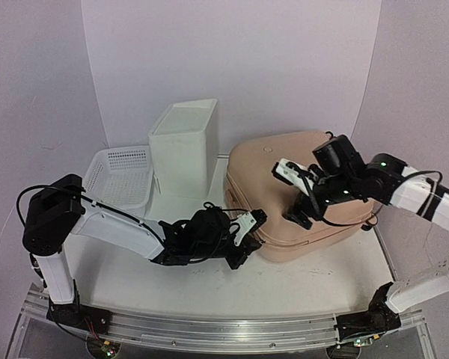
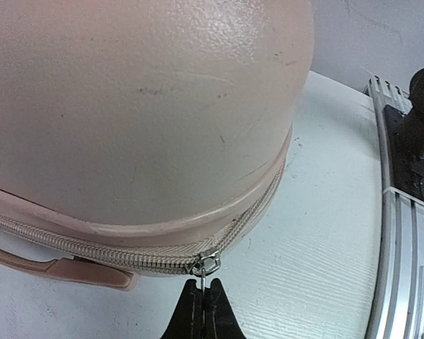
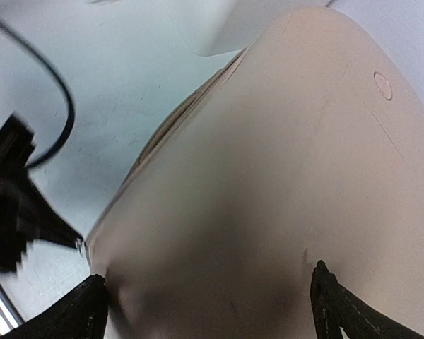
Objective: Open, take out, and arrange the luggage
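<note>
The luggage (image 1: 266,179) lies flat, lid down, on the table (image 1: 322,280), toward 2 o'clock from table centre. At its 7 o'clock corner the left gripper (image 2: 203,305) is pinched tight on the zipper pull (image 2: 206,265). The right gripper (image 3: 208,304) sits over the lid, fingers spread wide, gripping nothing. A white box (image 1: 183,146) stands at the case's 10 o'clock.

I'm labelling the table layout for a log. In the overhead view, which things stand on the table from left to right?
White mesh plastic basket → tall white plastic box → large peach-pink hard-shell suitcase.
</note>
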You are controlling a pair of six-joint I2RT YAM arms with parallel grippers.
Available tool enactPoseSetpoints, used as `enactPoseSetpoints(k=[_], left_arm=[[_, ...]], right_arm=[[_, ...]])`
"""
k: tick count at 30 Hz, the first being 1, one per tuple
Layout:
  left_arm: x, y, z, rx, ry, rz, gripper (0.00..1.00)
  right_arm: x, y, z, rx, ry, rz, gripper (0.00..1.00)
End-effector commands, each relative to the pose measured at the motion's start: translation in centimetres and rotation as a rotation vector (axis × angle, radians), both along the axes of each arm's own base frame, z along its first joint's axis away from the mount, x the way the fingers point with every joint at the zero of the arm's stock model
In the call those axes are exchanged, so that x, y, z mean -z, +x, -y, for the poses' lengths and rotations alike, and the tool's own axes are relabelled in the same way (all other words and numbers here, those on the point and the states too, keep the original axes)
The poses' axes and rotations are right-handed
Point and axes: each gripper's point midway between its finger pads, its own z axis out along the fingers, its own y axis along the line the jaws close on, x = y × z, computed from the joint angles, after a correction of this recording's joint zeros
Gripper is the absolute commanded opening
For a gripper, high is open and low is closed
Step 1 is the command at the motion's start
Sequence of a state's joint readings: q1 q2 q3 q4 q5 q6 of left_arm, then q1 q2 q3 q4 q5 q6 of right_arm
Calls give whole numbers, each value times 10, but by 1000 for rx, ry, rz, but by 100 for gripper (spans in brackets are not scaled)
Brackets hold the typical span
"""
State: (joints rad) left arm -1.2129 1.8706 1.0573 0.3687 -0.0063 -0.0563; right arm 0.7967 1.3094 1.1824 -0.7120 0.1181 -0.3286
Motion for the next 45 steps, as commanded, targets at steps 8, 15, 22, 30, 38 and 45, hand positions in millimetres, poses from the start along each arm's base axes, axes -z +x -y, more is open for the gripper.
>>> enactPoseSetpoints(k=[8, 15, 22, 30, 38, 45], left_arm=[[-46, 27, -60, 38, -76, -31, 0], [-52, 6, -57, 138, -105, -126, 1], [-42, -77, -37, 335, -84, 44, 3], [-41, -113, -4, 495, -121, -60, 5], [-47, -108, 56, 473, -152, -34, 9], [-56, -91, 50, 396, -115, 64, 37]], right_arm=[[26, -23, 43, -442, -392, 156, 98], [44, 8, 16, -345, -359, 123, 98], [77, 22, 35, -60, -321, 85, 98], [75, 35, 35, 91, -255, 80, 98], [63, 37, 11, 132, -113, 30, 98], [28, 35, 29, 366, 22, 2, 98]])
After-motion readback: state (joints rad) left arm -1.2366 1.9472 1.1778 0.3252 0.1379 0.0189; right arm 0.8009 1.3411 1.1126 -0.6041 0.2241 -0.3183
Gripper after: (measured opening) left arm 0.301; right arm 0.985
